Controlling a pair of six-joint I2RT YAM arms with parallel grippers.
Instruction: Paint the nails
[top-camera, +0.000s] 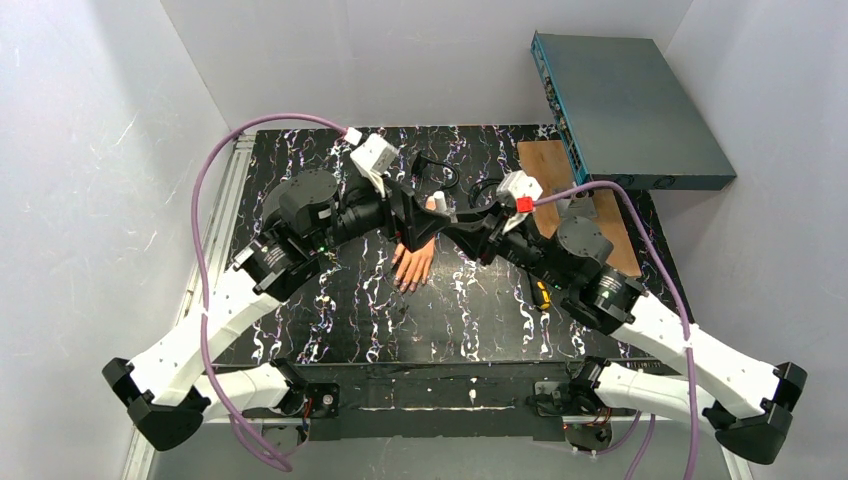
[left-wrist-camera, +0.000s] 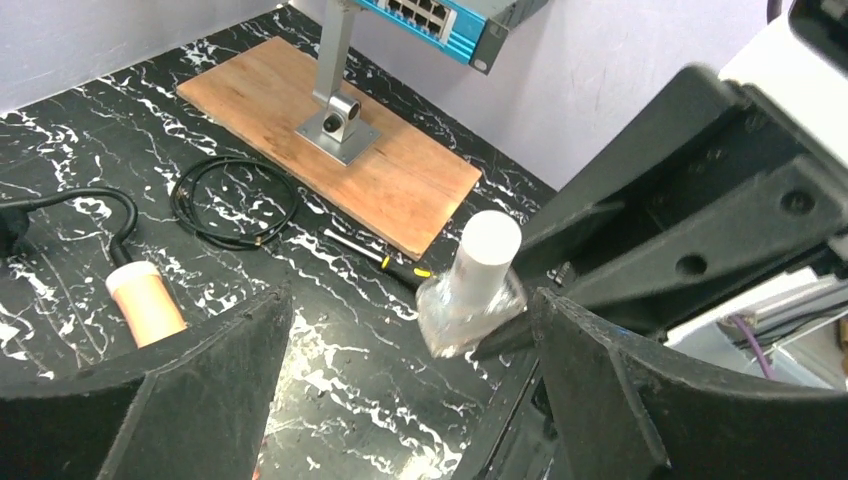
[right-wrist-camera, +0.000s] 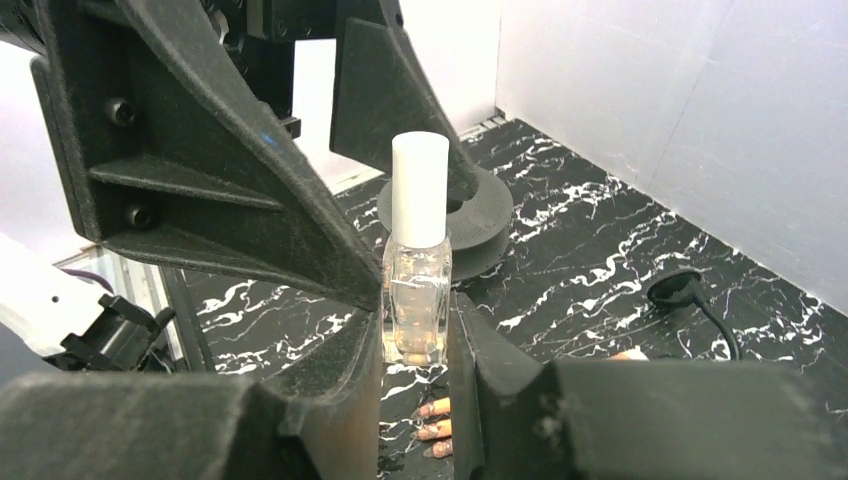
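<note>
1. top external view: both arms reach in to the middle of the black marbled surface (top-camera: 330, 330) and meet just above the wrist end of the mannequin hand (top-camera: 413, 262). it lies flat, fingers pointing toward the arm bases. the nails (top-camera: 406, 286) are dark specks at its near fingertips, too small to read further. the left hand (top-camera: 420, 222) and the right hand (top-camera: 462, 236) are face to face, close together. a wooden board (top-camera: 545, 160) lies at the far right, under a blue-grey network switch (top-camera: 630, 110).

2. left wrist view: the left hand (left-wrist-camera: 410, 400) has its jaws spread wide and holds nothing. a clear bottle (left-wrist-camera: 470, 295) with a white cap stands ahead of the gap, touching neither finger. the right hand's black fingers (left-wrist-camera: 640, 230) reach it from the right. the mannequin's wrist stub (left-wrist-camera: 145, 300) shows at left. a coiled black cable (left-wrist-camera: 235, 200) and a screwdriver (left-wrist-camera: 380, 262) lie near the board (left-wrist-camera: 400, 180), which carries a metal post (left-wrist-camera: 335, 90).

3. right wrist view: the right hand (right-wrist-camera: 415, 350) is closed tight on the glass body of the bottle (right-wrist-camera: 415, 290), which stands upright with its white cap (right-wrist-camera: 420, 185) clear above the fingers. the left hand's two fingers (right-wrist-camera: 220, 200) stand apart on either side behind the cap. below the bottle, three mannequin fingertips (right-wrist-camera: 437, 430) show on the surface; whether the nails are painted, i cannot tell here.
</note>
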